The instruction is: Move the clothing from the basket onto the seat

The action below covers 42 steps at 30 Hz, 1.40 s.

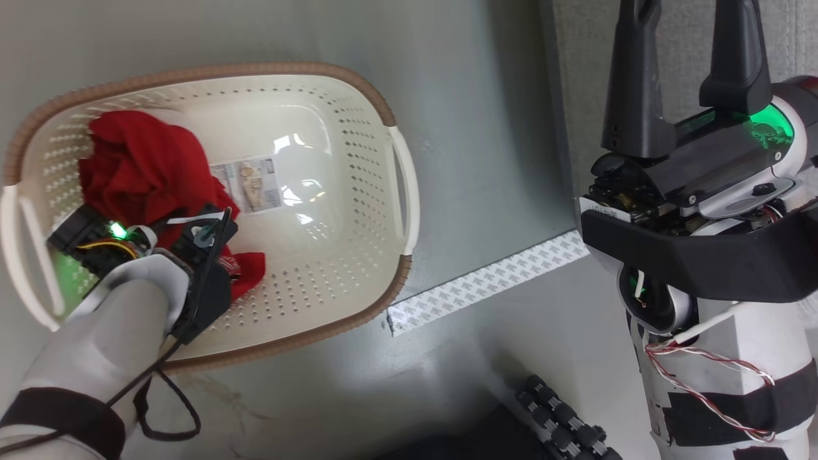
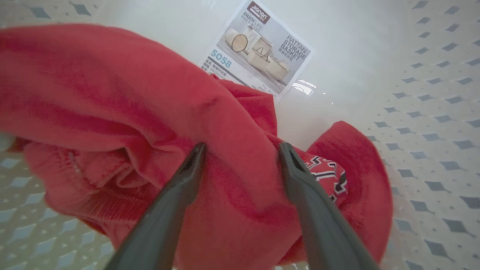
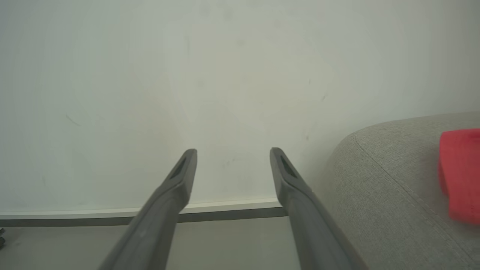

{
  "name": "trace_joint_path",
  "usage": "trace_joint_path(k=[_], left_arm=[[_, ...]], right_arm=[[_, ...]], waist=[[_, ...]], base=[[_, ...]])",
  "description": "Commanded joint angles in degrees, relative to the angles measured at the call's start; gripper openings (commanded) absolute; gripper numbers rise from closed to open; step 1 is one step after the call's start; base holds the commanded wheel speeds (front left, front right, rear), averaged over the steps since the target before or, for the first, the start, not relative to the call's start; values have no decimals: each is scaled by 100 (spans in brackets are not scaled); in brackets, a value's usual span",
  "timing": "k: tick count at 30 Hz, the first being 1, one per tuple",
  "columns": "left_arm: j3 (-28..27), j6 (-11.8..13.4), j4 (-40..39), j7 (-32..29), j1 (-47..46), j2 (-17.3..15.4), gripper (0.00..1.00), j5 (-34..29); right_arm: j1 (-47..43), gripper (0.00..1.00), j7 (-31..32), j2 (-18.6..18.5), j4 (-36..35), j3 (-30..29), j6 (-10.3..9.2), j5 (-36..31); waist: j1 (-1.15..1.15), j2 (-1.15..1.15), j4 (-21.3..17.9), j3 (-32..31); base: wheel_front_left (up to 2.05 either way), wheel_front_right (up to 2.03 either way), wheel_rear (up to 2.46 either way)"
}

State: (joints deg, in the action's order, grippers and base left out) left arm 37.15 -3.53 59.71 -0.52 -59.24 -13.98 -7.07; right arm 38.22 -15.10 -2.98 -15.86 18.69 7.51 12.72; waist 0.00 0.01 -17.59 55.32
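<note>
While the grey seat (image 3: 393, 187) stands off to the right of the basket (image 1: 358, 191) with one red garment (image 3: 459, 172) lying on it, the basket holds crumpled red clothing (image 2: 112, 93) against its left wall, beside the label (image 2: 258, 48) on its floor. The left gripper (image 2: 242, 146) reaches inside the basket, jaws apart, fingertips touching the clothing with a fold bulging between them. The right gripper (image 3: 233, 151) hangs outside the basket to its right, jaws apart and empty.
</note>
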Motion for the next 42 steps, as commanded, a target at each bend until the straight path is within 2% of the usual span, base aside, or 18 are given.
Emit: trace_joint_path(k=[1, 4, 5, 6, 14, 25, 31, 37, 38, 42], left_arm=[[24, 57, 101, -40, -98, -50, 100, -45], [60, 105, 251, -90, -158, -43, 100, -64], [76, 101, 282, -69, -182, -34, 70, -63], [88, 105, 311, -49, -213, -18, 0, -54], [20, 89, 384, 376, -197, 174, 0, 229], [-413, 146, 40, 1339, 352, 290, 0, 913], [-730, 177, -855, 1575, 1065, 262, 0, 1389], [-1029, 309, -2423, 1578, 2161, 137, 0, 1664], [-1105, 361, -2854, 1579, 2505, 122, 0, 1713], [-1269, 422, -3581, 1580, 3115, 140, 0, 1789]], right_arm=[[67, 100, -1, 16, -38, 5, -4, 42], [82, 100, -1, 17, -59, 19, -4, 55], [89, 100, -1, 16, -62, 24, -4, 58], [92, 100, -1, 16, -62, 26, -4, 61], [3, 100, -1, 15, 79, -2, -4, -24], [-254, 100, -1, 12, 318, 5, -4, -203], [-586, 100, -1, 11, 600, -30, -4, -231], [-984, 100, -1, 7, 926, 4, -4, -318], [-1142, 100, -1, 6, 1041, 10, -4, -320], [-1471, 100, 0, 0, 1286, 52, -4, -259]], waist=[[0, -1, -93, 97], [0, -1, -122, 136], [0, -1, -127, 145], [0, -1, -127, 149], [0, -1, 1, -58], [0, -1, 344, -917], [0, -1, 603, -1690], [0, -1, 840, -2571], [0, -1, 917, -2876], [0, -1, 1052, -3476]], base=[[0, 0, 0], [0, 0, 0], [0, 0, 0], [0, 0, 0], [0, 0, 0], [0, 0, 0], [0, 0, 0], [0, 0, 0], [0, 0, 0], [0, 0, 0]])
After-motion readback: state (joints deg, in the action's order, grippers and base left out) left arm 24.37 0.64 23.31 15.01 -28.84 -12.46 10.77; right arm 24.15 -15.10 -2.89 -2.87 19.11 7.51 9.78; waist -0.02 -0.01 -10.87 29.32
